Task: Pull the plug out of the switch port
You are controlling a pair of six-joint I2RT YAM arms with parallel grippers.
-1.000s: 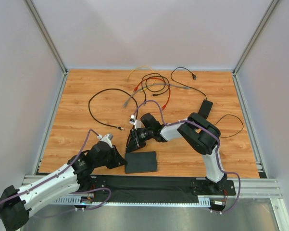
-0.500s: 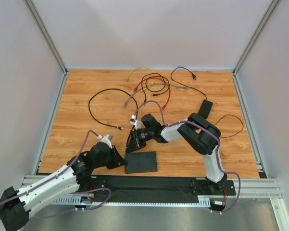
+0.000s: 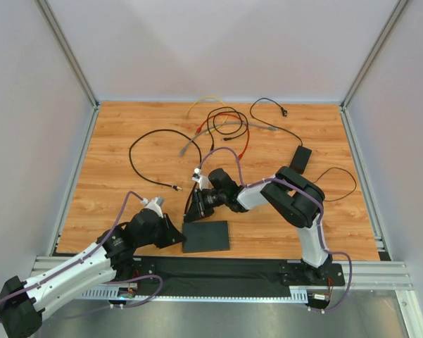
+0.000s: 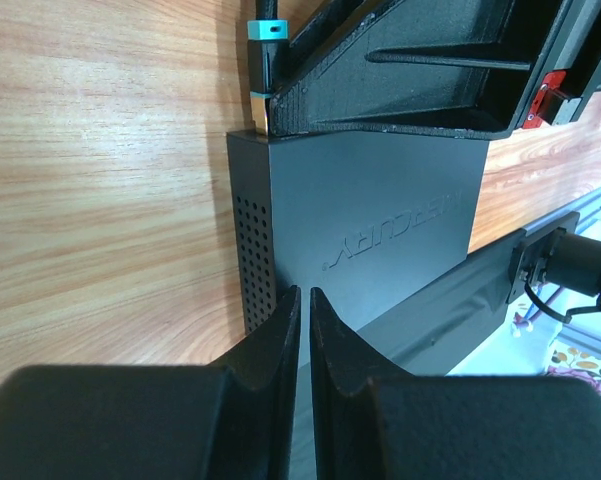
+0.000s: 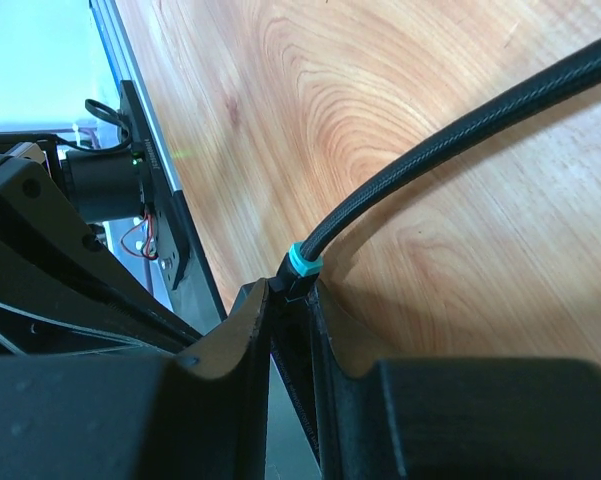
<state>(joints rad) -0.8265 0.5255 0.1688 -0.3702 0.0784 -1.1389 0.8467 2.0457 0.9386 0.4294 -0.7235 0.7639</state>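
The flat black switch (image 3: 206, 236) lies near the table's front edge; it fills the middle of the left wrist view (image 4: 380, 230). A black plug with a teal collar (image 4: 267, 60) meets the switch's far left corner; how deep it sits is hidden. My right gripper (image 3: 194, 211) is shut on that plug (image 5: 300, 285), from which a braided black cable (image 5: 460, 130) runs away. My left gripper (image 3: 174, 238) is shut with only a slit between its fingertips (image 4: 287, 300). It rests at the switch's left edge, beside the perforated side.
A black power-adapter brick (image 3: 300, 159) with a thin cord lies at the right. Several loose cables (image 3: 222, 127) are tangled at the back, with a black cable loop (image 3: 155, 151) on the left. A black mat and metal rail (image 3: 218, 278) run along the near edge.
Almost nothing: the right gripper stays on the plug, the right arm has shifted slightly, and the switch has not moved.
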